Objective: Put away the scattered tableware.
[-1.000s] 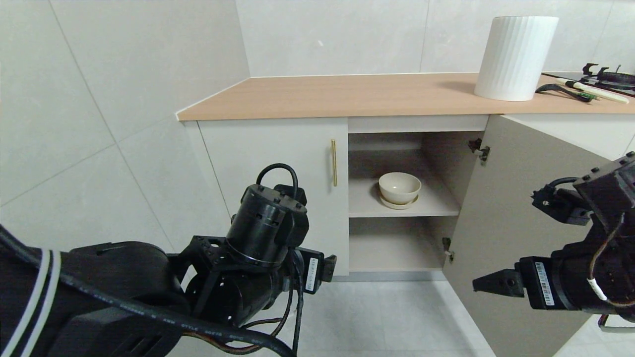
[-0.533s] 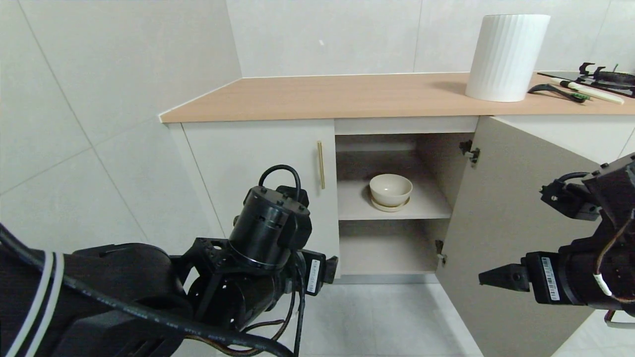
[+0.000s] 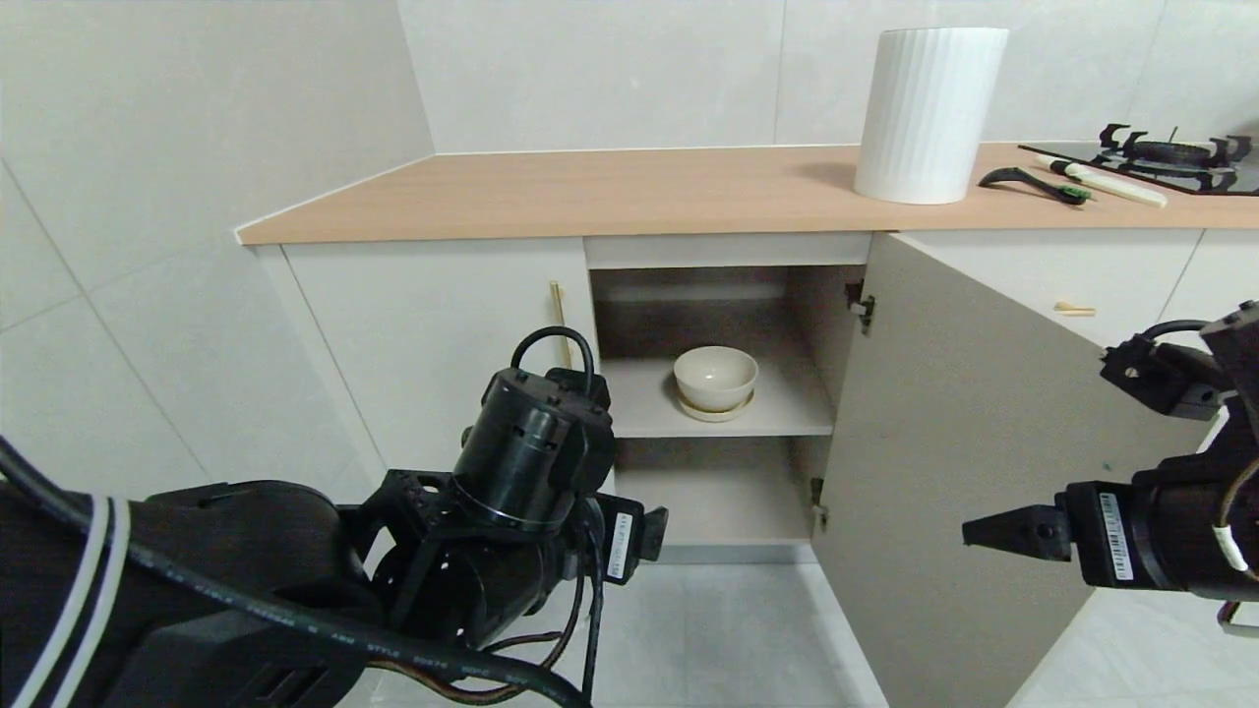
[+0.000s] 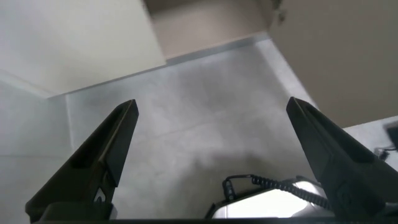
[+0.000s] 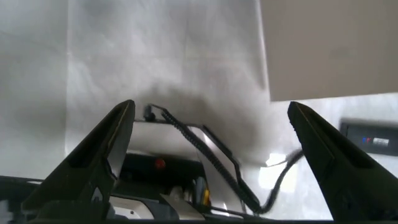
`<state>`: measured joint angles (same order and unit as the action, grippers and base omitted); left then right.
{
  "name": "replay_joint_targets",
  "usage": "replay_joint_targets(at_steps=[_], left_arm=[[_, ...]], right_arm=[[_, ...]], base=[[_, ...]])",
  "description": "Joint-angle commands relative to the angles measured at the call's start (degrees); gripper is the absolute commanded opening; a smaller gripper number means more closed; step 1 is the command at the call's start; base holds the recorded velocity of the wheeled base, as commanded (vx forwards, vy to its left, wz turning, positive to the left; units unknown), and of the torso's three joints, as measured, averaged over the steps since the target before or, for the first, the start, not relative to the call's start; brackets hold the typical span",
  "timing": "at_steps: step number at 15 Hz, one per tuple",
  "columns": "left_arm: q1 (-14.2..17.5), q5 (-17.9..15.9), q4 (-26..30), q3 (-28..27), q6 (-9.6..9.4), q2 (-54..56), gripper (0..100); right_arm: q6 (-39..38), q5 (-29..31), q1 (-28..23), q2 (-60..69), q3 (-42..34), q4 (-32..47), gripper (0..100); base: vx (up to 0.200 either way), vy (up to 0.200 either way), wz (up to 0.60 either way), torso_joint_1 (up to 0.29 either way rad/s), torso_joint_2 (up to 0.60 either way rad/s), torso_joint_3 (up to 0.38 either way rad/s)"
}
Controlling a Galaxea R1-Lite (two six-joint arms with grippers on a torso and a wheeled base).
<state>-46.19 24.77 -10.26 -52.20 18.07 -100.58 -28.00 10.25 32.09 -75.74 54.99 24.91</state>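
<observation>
A wooden surface [image 3: 590, 192] spans the upper frame, with a white ribbed canister [image 3: 929, 113] at its upper right. Below it, the cabinet door [image 3: 944, 413] hangs open at centre right. The left gripper [image 4: 211, 106] and right gripper [image 5: 210, 106] sit low in the frame, fingers spread apart and empty. At centre frame, a cream bowl [image 3: 715, 374] stands on a plate [image 3: 715, 410] on the upper shelf [image 3: 787, 418].
</observation>
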Motion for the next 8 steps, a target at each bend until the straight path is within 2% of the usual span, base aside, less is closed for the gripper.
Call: replay_joint_targets(at_steps=[1, 3, 5, 8], left_arm=[[0.22, 0.01, -0.11, -0.09, 0.04, -0.23, 100], [0.31, 0.01, -0.11, -0.09, 0.04, -0.40, 100], [0.31, 0.01, -0.19, -0.18, 0.04, -0.58, 100], [0.31, 0.01, -0.19, -0.18, 0.04, -0.58, 100]], right_arm=[[0.93, -0.23, -0.01, 6.92, 0.56, -2.41, 100], [2.34, -0.32, -0.01, 13.34, 2.14, -3.55, 100], [2.43, -1.20, -0.01, 17.12, 4.86, -1.17, 100], [2.25, -0.50, -0.01, 17.03, 13.39, 13.50, 100]], base=[[0.000, 0.000, 0.00, 0.000, 0.00, 0.000], [0.000, 0.000, 0.00, 0.000, 0.00, 0.000], [0.000, 0.000, 0.00, 0.000, 0.00, 0.000], [0.000, 0.000, 0.00, 0.000, 0.00, 0.000]])
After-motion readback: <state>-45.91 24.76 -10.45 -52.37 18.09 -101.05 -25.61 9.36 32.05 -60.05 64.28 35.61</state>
